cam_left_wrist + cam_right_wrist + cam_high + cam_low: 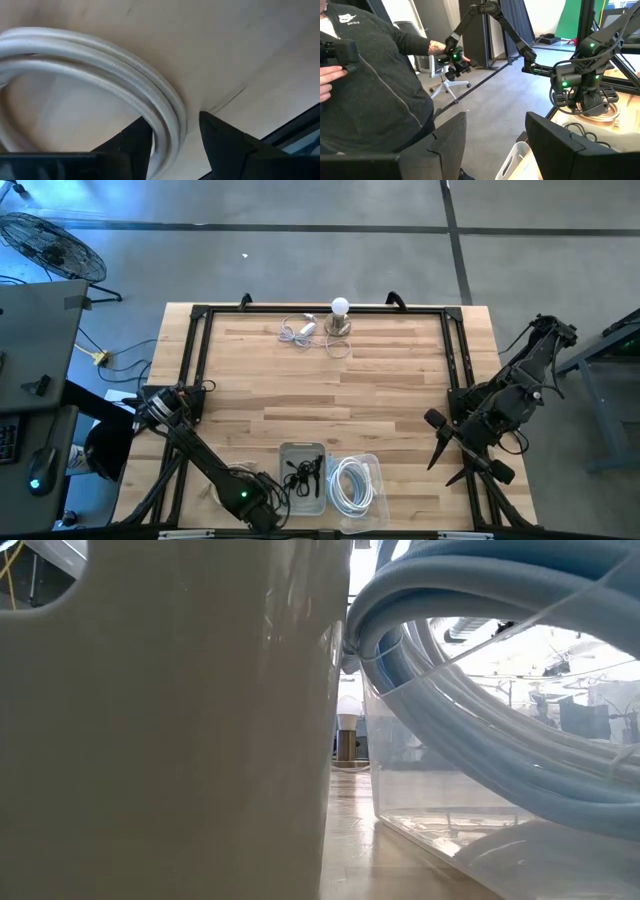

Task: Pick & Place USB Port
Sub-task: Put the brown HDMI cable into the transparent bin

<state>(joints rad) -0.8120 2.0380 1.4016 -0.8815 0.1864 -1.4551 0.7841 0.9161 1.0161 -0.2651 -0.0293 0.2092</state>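
Observation:
A coil of white braided cable (100,65) lies on the wooden table top. My left gripper (270,505) (173,120) is low over it at the table's near edge, left of the grey bin, and is open. One bundle of the coil's strands (167,130) runs between its fingers. The grey bin (300,492) holds black cables (303,472). A clear bin (372,480) beside it holds another white coil (350,483). My right gripper (438,450) (496,116) waits open at the table's right side, high above the wood. My left gripper stands open astride the coil's strand bundle, coming down at it from above with the fingers across the strands. One finger (137,137) sits right beside the strands. I cannot tell whether it touches them. The coil lies flat on the table.
At the far edge stand a light bulb on a base (340,315) and a white cable with a plug (297,332). A black frame (455,360) borders the table. The two bins fill the low view. A person (375,85) stands beyond the table's near edge.

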